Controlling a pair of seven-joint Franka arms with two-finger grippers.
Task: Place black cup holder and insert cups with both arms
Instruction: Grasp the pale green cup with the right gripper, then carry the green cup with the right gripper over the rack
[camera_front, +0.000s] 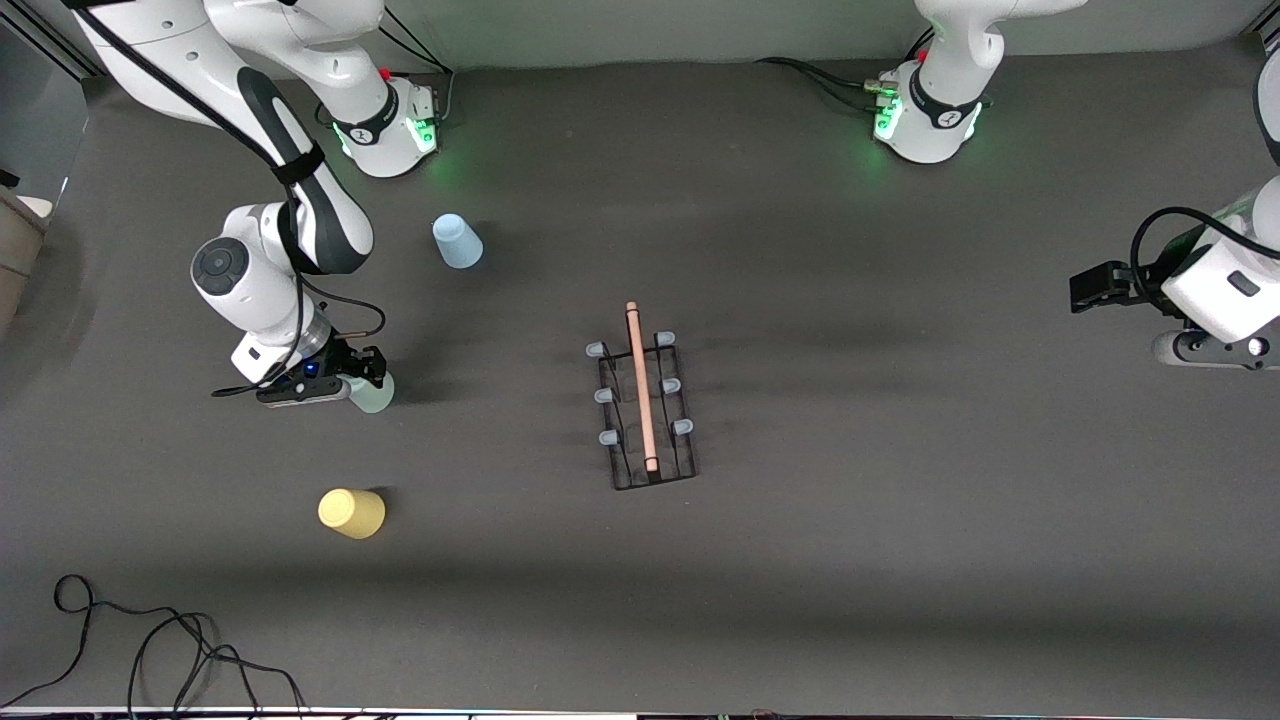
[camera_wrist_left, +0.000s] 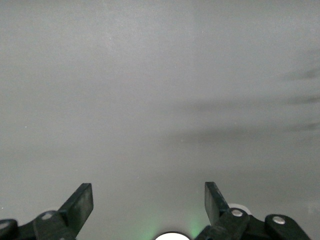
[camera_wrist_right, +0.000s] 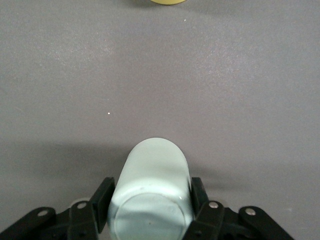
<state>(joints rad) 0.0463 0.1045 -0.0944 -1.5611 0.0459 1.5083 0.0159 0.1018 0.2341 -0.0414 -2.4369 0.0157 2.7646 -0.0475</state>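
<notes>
The black cup holder (camera_front: 640, 392) stands in the middle of the table, its wooden rod on top and blue-capped pegs on both sides, with no cups on it. My right gripper (camera_front: 365, 384) is shut on the pale sage green cup (camera_front: 376, 398), low at the table toward the right arm's end; in the right wrist view the cup (camera_wrist_right: 152, 172) sits between the gripper's (camera_wrist_right: 150, 195) fingers. The light blue cup (camera_front: 457, 242) stands near the right arm's base. The yellow cup (camera_front: 351, 513) lies nearer the front camera; its edge shows in the right wrist view (camera_wrist_right: 160, 1). My left gripper (camera_front: 1085, 290) (camera_wrist_left: 149, 197) is open, empty, waiting at the left arm's end.
Loose black cables (camera_front: 150, 650) lie at the table's front corner on the right arm's end. The two arm bases (camera_front: 390, 125) (camera_front: 925, 120) stand along the back edge.
</notes>
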